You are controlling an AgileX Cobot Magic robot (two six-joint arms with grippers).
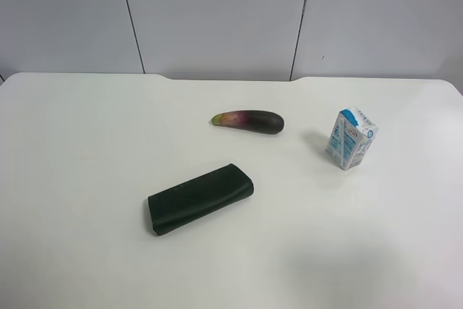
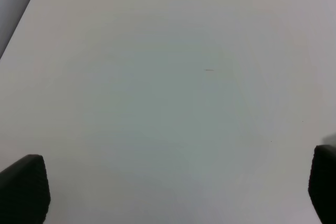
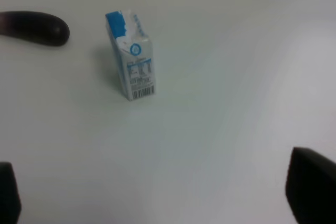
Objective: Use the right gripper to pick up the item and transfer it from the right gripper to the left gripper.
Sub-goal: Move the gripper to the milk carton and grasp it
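Note:
The white-and-blue drink carton (image 1: pixel 351 138) stands upright on the white table (image 1: pixel 87 150) at the right side of the exterior high view. It also shows in the right wrist view (image 3: pixel 131 55), ahead of my right gripper (image 3: pixel 157 195). That gripper is open and empty, its black fingertips (image 3: pixel 311 183) at the frame's lower corners, well short of the carton. My left gripper (image 2: pixel 173 192) is open and empty over bare table, its fingertips (image 2: pixel 23 187) wide apart. Neither arm shows in the exterior high view.
A dark purple eggplant (image 1: pixel 248 121) lies left of the carton; its end shows in the right wrist view (image 3: pixel 37 28). A long black case (image 1: pixel 200 197) lies nearer the middle front. A grey panelled wall (image 1: pixel 217 16) stands behind the table.

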